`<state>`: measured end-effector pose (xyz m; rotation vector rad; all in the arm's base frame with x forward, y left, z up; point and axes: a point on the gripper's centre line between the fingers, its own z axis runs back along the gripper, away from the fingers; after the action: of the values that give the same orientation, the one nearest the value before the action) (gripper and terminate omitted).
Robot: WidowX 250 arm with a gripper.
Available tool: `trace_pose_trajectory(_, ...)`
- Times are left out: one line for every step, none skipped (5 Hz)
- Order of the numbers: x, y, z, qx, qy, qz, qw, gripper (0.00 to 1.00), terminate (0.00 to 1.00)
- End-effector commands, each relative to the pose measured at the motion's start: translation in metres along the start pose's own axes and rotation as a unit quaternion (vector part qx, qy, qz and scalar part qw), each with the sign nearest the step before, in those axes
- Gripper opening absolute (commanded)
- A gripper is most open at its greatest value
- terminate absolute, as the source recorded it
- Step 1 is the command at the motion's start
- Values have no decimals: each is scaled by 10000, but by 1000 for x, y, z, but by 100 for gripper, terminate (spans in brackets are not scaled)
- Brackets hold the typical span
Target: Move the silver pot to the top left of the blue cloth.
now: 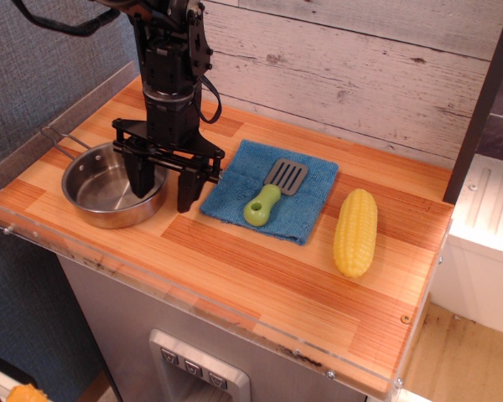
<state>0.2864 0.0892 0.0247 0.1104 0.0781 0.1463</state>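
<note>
The silver pot (101, 191) sits at the left end of the wooden counter, its wire handle pointing to the back left. The blue cloth (231, 189) lies flat just right of it, apart from the pot. My black gripper (164, 199) is open and low over the pot's right rim. One finger (141, 177) is inside the pot and the other finger (189, 186) is outside it, between pot and cloth. I cannot tell whether the fingers touch the rim.
A spatula (269, 194) with a green handle and grey blade lies on the cloth. A yellow corn cob (355, 231) lies right of the cloth. A plank wall runs behind the counter (260, 268), and a clear lip edges its front and left.
</note>
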Motion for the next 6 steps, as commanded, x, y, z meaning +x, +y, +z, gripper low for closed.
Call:
trace_pose_trajectory(2, 21, 25, -23, -396, 321, 9987, 0, 0)
trace_pose_trajectory(0, 25, 25, -118, -382, 443, 9982, 0, 0)
trace_pose_trajectory(0, 24, 31, -217, -461, 483, 9975, 0, 0)
trace_pose_trajectory(0, 20, 35, -337, -531, 477, 9969, 0, 0)
trace_pose_trajectory(0, 18, 36, -297, -502, 427, 9974, 100, 0)
trace_pose_trajectory(0, 15, 30, -200, -390, 322, 9985, 100, 0)
